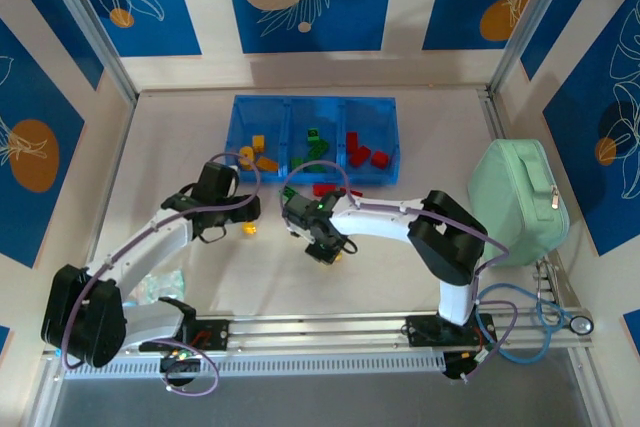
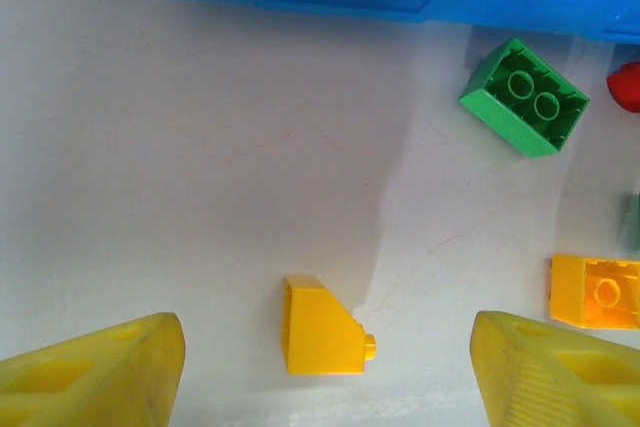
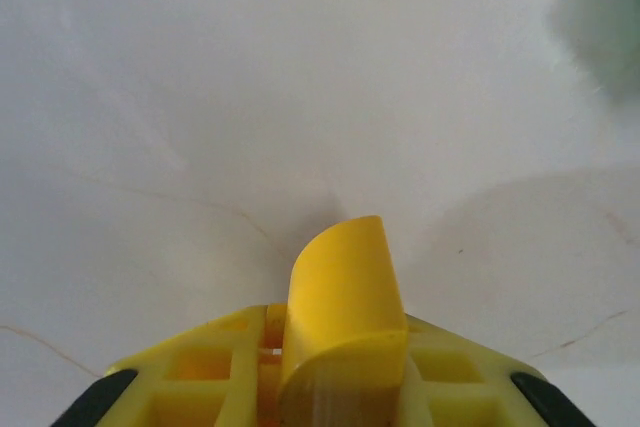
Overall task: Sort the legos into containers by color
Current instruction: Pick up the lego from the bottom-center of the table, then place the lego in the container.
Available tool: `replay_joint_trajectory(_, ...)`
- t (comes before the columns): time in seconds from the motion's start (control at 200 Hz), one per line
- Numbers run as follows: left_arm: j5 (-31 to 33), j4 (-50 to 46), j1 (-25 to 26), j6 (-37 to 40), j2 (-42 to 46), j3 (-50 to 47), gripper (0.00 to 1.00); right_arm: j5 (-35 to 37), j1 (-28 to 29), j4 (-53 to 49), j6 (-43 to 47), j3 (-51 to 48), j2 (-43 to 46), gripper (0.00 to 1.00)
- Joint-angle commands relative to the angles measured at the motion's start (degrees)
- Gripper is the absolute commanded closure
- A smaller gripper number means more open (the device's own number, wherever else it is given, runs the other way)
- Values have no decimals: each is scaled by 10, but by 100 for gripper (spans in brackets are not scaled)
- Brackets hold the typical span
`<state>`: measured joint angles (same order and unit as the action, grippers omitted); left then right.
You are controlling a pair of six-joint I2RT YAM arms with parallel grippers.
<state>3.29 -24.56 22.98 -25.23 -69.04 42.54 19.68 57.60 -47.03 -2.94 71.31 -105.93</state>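
Tabletop [image 3: 200, 97], right tool [image 3: 340, 372] clamping yellow brick [image 3: 345, 287], jutting forward

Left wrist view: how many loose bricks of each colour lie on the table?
Yellow: 2, sloped brick and edge brick
Green: 1, green brick
Red: 1, red brick, cut off
Total: 4, leaving out a dark sliver at the right edge, unidentifiable
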Motion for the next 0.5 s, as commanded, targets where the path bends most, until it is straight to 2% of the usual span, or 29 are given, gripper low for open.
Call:
replay_joint_trajectory(0.0,7,20,-7,-17,38,-30,26,-22,-12,-9,-4,55,19,81)
replay_joint_trajectory(0.175,2,36,-5,-56,85,-94,28,-26,-44,-21,-26,203,-17,81)
replay_joint_trajectory(0.29,-4,39,-5,-80,110,-136,28,-57,-66,-19,-39,306,-58,79)
replay_joint_trajectory(0.495,-12,43,5,-104,148,-183,28,-59,-87,-62,-37,534,-194,78)
